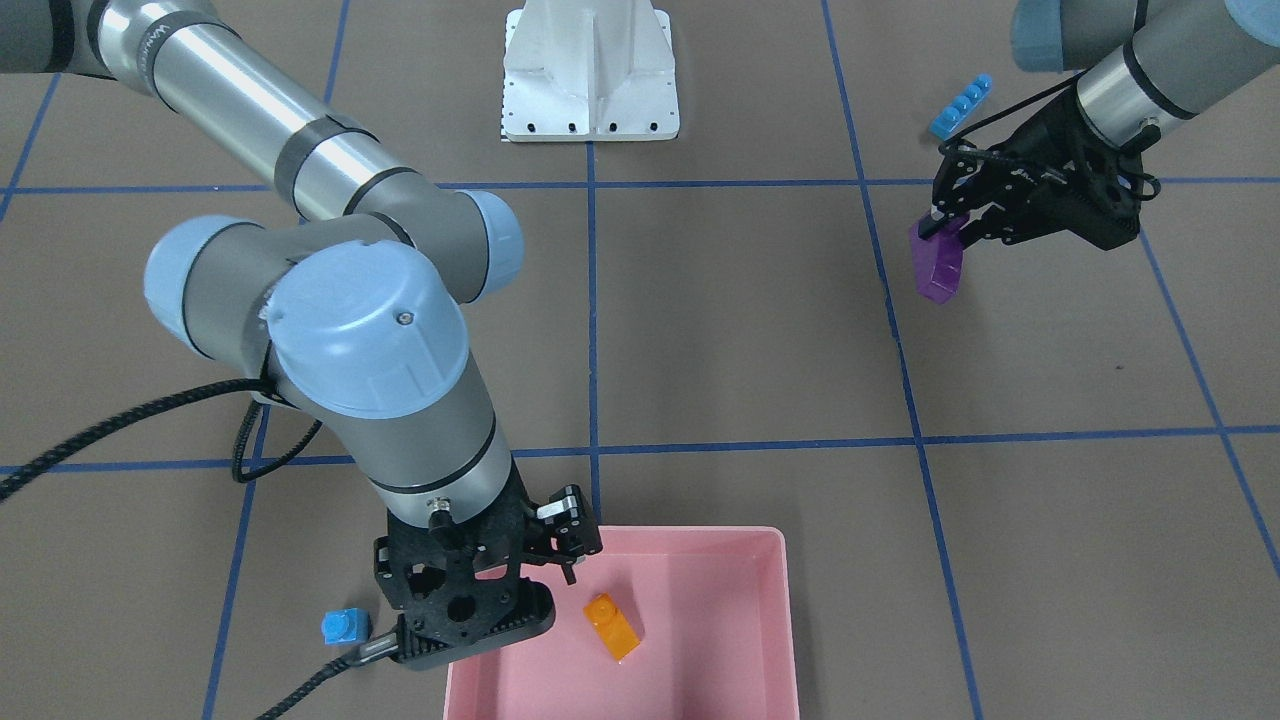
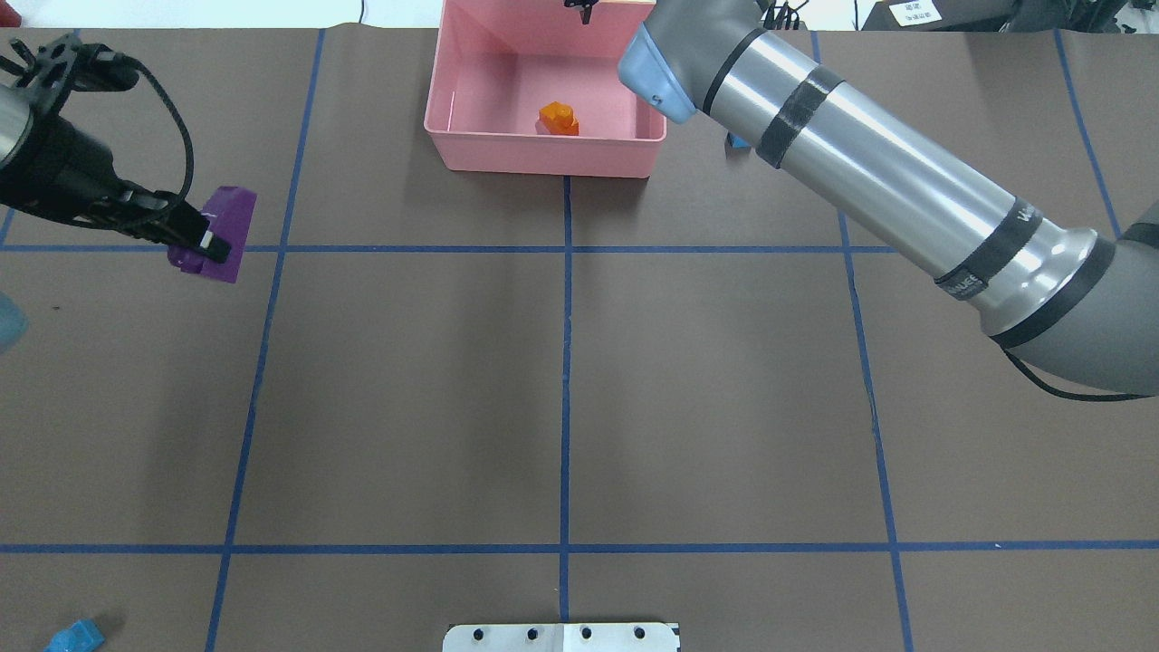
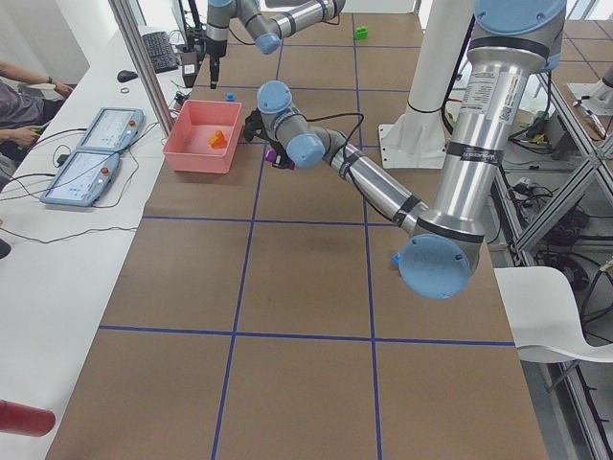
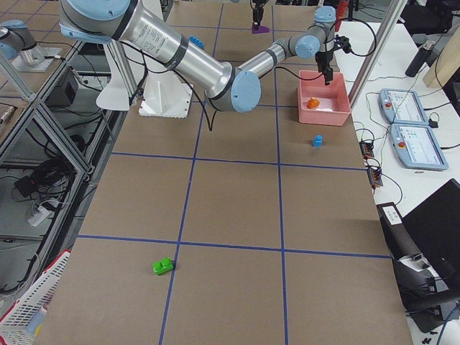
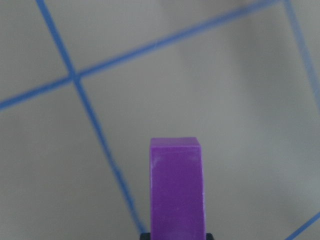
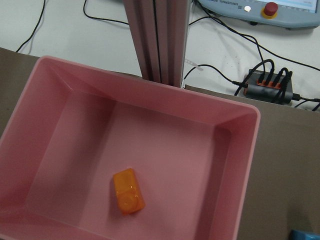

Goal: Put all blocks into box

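Front-facing view: a shallow light-pink box (image 1: 781, 610) sits at the operators' edge of the brown table (image 1: 740, 330). An orange block (image 1: 612, 626) lies on the box floor, clear of the walls. The right gripper (image 1: 535, 595) hangs over the box corner on the robot's right, its fingers spread wide and empty. A small blue block (image 1: 345, 627) stands on the table just outside that side of the box. Well apart from the box, toward the robot's left, the left gripper (image 1: 940, 222) is clamped on one end of a purple block (image 1: 938, 268). A long blue block (image 1: 962, 105) lies farther from the box, beyond the purple one.

Overhead view: the orange block is alone in the box. The right arm (image 2: 860, 172) hides most of the small blue block beside the box. Only the right gripper's tip shows, at the box's far rim.

Left side view: a green block (image 3: 361, 32) lies far from the box, toward the table's far end.

Right side view: the green block is well apart from the box, and the small blue block is near it.

Left wrist view: the purple block is pinched at its lower end, with blue tape lines (image 5: 95, 125) on the table behind it.

Right wrist view: looking down into the box, the orange block lies near the lower wall. Beyond the box's far rim are a control pendant (image 6: 260, 10) and a cable hub (image 6: 267, 90).
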Motion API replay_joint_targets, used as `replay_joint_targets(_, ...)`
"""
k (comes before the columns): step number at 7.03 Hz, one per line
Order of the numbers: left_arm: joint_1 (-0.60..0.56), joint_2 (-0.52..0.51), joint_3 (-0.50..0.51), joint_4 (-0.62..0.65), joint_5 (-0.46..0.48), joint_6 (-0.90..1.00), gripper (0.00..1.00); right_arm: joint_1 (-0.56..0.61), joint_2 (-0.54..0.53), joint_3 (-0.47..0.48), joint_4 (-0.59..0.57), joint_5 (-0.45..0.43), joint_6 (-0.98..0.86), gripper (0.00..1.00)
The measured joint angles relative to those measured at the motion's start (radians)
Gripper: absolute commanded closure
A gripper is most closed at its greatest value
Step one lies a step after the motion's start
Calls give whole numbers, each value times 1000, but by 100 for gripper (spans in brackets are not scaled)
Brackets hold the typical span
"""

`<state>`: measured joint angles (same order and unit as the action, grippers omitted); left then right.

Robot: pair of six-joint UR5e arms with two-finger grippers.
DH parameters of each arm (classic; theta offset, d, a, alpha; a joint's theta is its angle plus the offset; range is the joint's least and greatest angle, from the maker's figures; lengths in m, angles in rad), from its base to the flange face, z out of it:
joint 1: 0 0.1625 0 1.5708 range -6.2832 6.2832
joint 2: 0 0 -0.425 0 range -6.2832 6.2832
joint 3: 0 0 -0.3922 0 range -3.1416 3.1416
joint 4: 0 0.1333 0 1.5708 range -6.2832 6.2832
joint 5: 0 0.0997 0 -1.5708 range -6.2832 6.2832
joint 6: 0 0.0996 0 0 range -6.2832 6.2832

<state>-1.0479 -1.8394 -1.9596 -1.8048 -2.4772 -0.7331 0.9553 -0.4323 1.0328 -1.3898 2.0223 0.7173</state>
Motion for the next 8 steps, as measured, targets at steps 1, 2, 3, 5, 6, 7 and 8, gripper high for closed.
replay_joint_targets(1,-3,-74,28,-2,24,-86,100,33,-55,91,-101,12,-55,1)
replay_joint_targets(2,-4,-165,80,-8,61,-161,100,69,-125,169,-170,17,-140,1)
replay_joint_targets(3,-3,-258,152,-38,96,-238,100,100,-197,232,-220,16,-233,1)
replay_joint_targets(5,7,-403,321,-171,187,-376,100,127,-304,284,-210,7,-338,1)
replay_joint_targets(6,24,-471,405,-213,249,-416,100,128,-339,285,-152,6,-345,1)
replay_joint_targets(7,55,-538,489,-238,332,-442,100,125,-370,271,-59,6,-337,1)
replay_joint_targets(8,88,-603,579,-274,427,-471,100,117,-388,236,46,6,-310,1)
